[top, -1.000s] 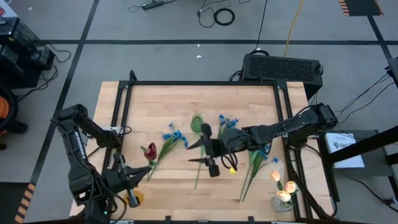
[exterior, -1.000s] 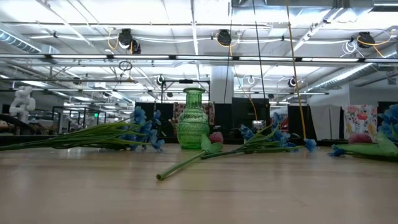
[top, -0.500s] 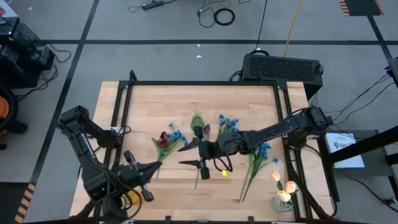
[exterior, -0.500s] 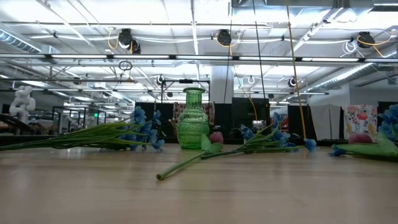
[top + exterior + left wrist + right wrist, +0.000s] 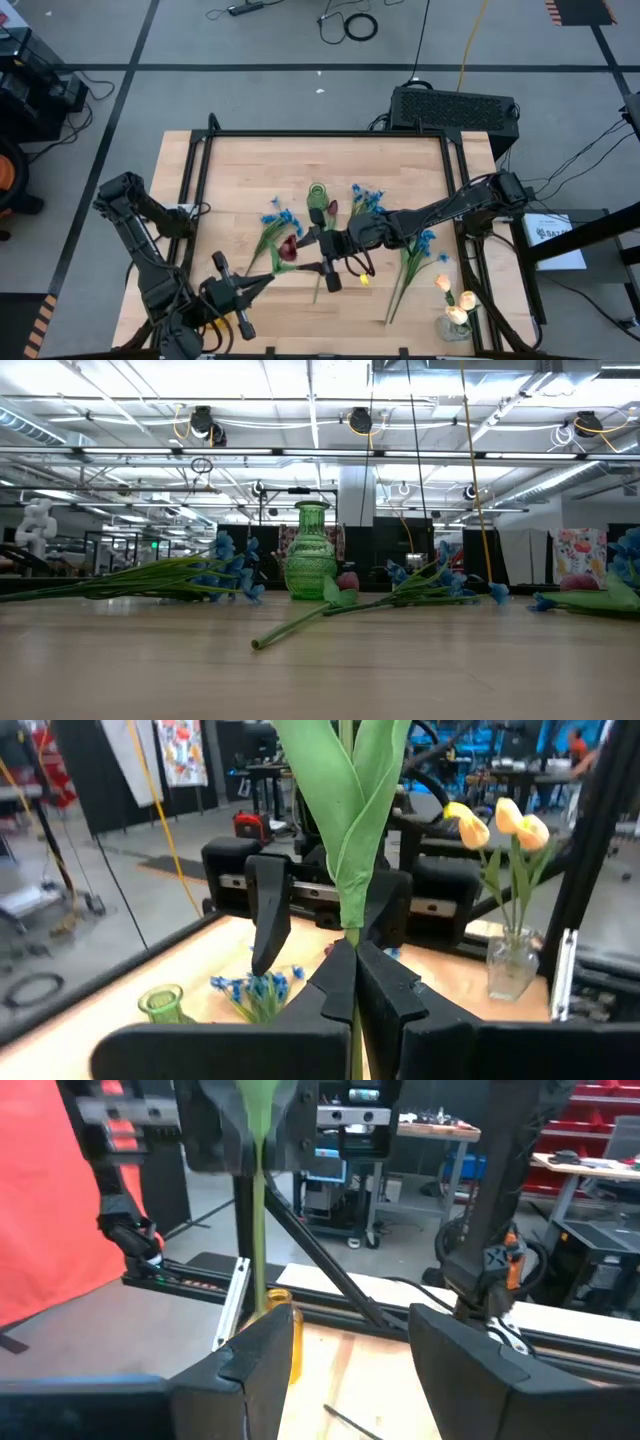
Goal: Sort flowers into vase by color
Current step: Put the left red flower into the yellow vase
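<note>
The wooden table [image 5: 400,160] carries loose flowers spread around a green vase [image 5: 317,193] at its middle, with blue sprays [image 5: 280,218] lying on either side of it, and a clear vase [image 5: 452,325] of cream-yellow tulips [image 5: 455,298] stands at the near right corner, so that colour looks sorted already. The left arm reaches in from the near left corner, and the left gripper [image 5: 262,281] is clamped tight on the thin green stem of a dark red tulip [image 5: 288,250], gripping high on the stem, just below the leaves, so the bloom end stays free. In the left wrist view the stem [image 5: 347,870] and its leaves rise straight out of the closed fingers [image 5: 385,995]. The tulip is carried off the table, just near of the green vase, and it is held about upright, bloom up. The right gripper [image 5: 305,252] faces it from the opposite side with its fingers spread wide on either side of the bloom end, holding nothing; this reads as a handover being lined up. A second red tulip [image 5: 330,208] lies flat, bloom beside the green vase.
</note>
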`<action>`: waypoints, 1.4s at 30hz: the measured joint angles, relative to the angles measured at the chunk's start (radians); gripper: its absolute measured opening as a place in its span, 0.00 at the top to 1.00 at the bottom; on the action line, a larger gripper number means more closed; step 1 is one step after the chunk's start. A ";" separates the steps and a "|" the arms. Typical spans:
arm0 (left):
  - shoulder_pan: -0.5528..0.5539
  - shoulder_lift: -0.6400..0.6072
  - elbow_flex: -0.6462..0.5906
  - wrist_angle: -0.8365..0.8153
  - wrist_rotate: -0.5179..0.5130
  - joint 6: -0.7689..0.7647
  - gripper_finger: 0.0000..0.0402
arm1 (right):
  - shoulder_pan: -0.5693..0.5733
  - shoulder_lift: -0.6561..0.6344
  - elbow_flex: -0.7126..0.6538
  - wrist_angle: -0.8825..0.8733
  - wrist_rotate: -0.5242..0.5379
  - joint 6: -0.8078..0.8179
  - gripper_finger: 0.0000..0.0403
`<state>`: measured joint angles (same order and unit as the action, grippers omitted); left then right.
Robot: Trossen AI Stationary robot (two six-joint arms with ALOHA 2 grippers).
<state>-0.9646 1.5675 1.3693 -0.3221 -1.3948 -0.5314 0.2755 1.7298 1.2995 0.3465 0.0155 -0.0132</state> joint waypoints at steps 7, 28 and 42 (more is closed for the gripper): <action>-0.007 0.004 0.000 0.016 0.034 0.015 0.98 | 0.003 0.000 0.000 0.021 -0.019 -0.001 0.52; 0.005 0.004 0.000 0.024 0.014 0.123 0.98 | 0.021 -0.001 0.000 0.065 -0.022 -0.027 0.52; 0.031 0.039 0.000 0.264 0.095 0.184 0.98 | 0.021 -0.002 0.000 0.062 -0.062 -0.037 0.52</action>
<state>-0.9340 1.6066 1.3693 -0.0583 -1.2999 -0.3474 0.2966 1.7283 1.2995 0.4086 -0.0464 -0.0498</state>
